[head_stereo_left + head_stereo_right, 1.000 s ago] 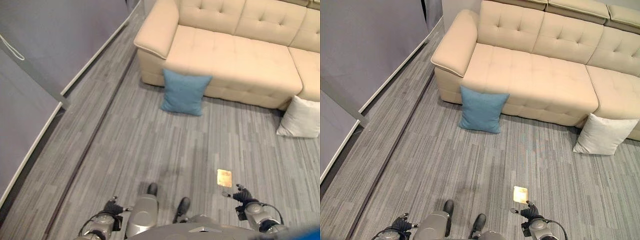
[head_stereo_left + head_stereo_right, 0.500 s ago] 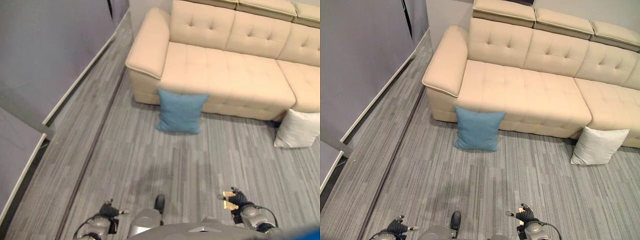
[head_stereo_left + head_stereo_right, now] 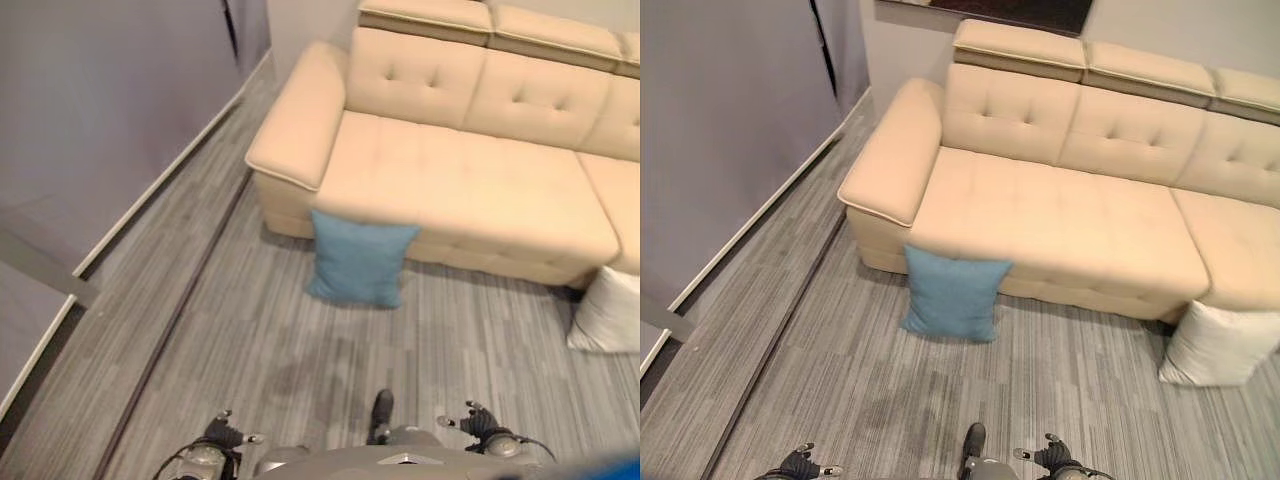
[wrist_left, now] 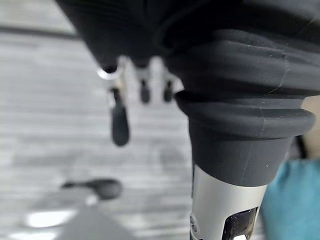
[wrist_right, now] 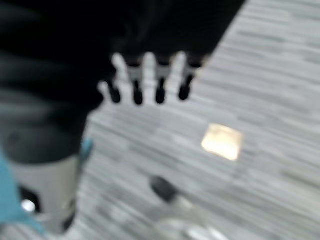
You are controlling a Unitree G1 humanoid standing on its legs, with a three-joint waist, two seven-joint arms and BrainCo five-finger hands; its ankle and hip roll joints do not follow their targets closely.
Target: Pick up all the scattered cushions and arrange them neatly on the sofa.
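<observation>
A blue cushion (image 3: 359,260) leans upright against the front of the beige sofa (image 3: 470,180), on the grey floor. A white cushion (image 3: 1217,344) stands on the floor at the right, by the sofa's corner. My left hand (image 3: 226,434) hangs low at the bottom left, my right hand (image 3: 476,419) at the bottom right, both far from the cushions. Each hand's fingers (image 4: 119,120) hang straight over the floor and hold nothing, as the right wrist view's fingers (image 5: 148,80) also show.
A grey wall with a white skirting board (image 3: 150,190) runs along the left. A dark strip (image 3: 185,300) crosses the floor parallel to it. A small brass-coloured square plate (image 5: 222,141) lies on the floor under my right hand.
The camera has shifted: more of the sofa's back and headrests shows, and the white cushion sits nearer the right edge. The cushions lie as before. Both hands stay low and open.
</observation>
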